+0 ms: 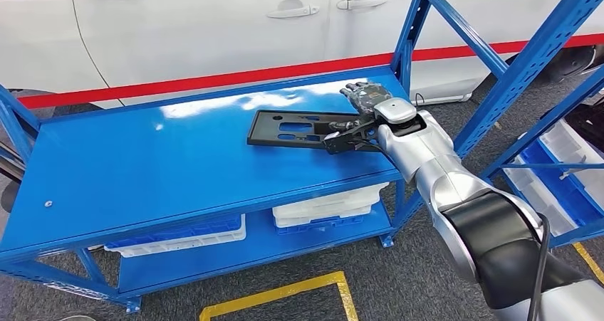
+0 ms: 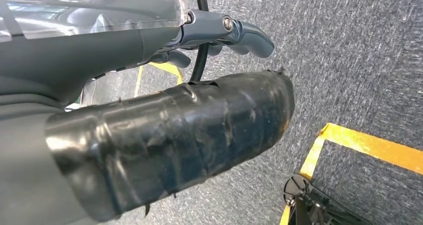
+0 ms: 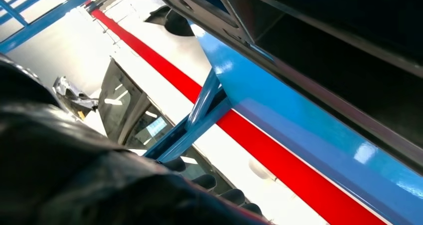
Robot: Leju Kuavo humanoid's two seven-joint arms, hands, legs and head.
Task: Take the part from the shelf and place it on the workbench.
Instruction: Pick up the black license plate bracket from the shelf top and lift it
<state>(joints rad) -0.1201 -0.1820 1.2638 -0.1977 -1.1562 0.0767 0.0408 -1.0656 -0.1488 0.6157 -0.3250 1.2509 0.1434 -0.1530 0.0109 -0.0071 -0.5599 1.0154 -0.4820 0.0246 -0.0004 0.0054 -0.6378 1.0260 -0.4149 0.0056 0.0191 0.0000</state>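
Note:
A flat black part [image 1: 299, 129] with cut-outs lies on the blue top surface [image 1: 178, 164] of the metal rack, near its right end. My right hand [image 1: 365, 111] is at the part's right end, with its fingers [image 1: 363, 93] raised and spread above the surface and the thumb low against the part's edge. The right wrist view has the part [image 3: 319, 30] close overhead on the blue surface [image 3: 299, 135], and the dark fingertips [image 3: 219, 182] are apart from it. Over the grey floor hangs my left hand [image 2: 164, 135], holding nothing.
Blue diagonal rack posts [image 1: 513, 72] rise right of my right arm. White and blue bins [image 1: 327, 207] sit on the lower shelf. A white car [image 1: 214, 22] beyond a red tape stands behind the rack. Yellow floor tape [image 1: 285, 292] marks the carpet in front.

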